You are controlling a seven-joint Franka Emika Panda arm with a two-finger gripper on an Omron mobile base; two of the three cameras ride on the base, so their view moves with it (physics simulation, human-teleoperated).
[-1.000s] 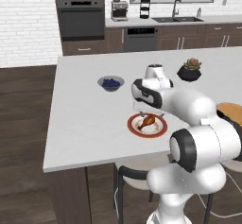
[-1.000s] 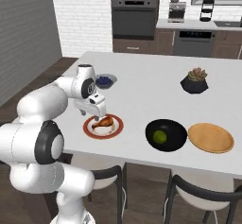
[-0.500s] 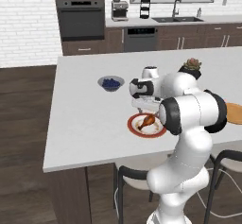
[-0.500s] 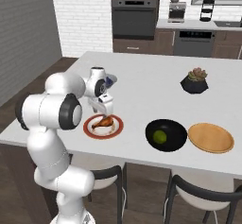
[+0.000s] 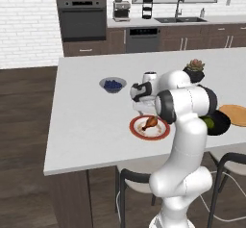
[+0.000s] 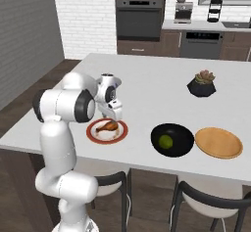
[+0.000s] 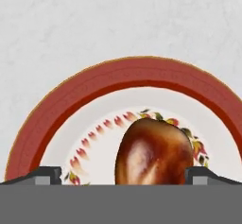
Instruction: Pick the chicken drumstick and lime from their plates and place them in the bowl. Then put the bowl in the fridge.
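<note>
Hand lower, apparently over drumstick

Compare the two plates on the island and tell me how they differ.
The red-rimmed plate is white inside with a painted ring, while the wooden plate is plain tan all over. The red-rimmed plate carries the chicken drumstick; the wooden plate is bare. The gripper hangs open over the red-rimmed plate, while the wooden plate sits beyond the black bowl. Both are round and lie flat.
</note>
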